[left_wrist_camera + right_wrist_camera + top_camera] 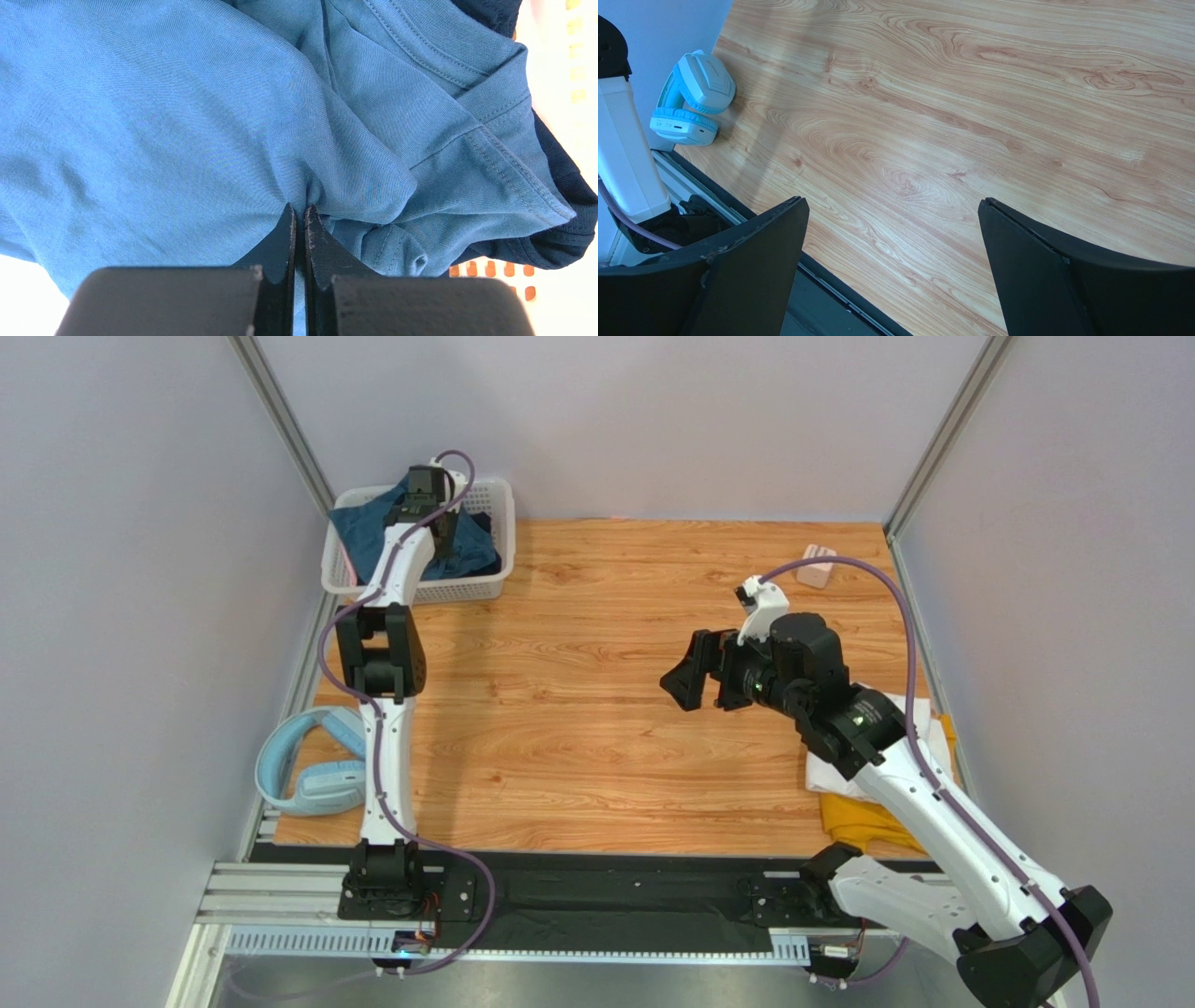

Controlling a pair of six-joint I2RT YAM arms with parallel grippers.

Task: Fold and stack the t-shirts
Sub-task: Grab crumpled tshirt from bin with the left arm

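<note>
**Left claw has the teal shirt in the basket; open table waits to its right**

The table [603, 742] is a wide wooden top, and most of its middle is bare. The basket [484, 585] sits at its far left corner, close to the left wall. In it the teal t-shirt [175, 126] lies crumpled, so you cannot read any long axis from it yet. A dark navy garment [565, 217] lies under and beside it, touching it.

At the right edge, near you, the white t-shirt [831, 777] lies folded on the mustard t-shirt [859, 822]; I judge this to be the stack. The headphones [306, 767] lie at the left edge. A small white object [815, 567] is at the far right corner.

The left claw [297, 213] is directly above the shirt, its jaws pressed together on a pinch of the teal cloth. The right claw [892, 203] hangs above the middle right of the table, jaws wide, holding nothing, well apart from the basket.

So the left arm is the one for this move. The free room lies from the basket toward the near right. I think you should lift straight up first, to clear the basket rim, and watch that the navy garment does not come along. The left wall gives you no room on that side.
</note>
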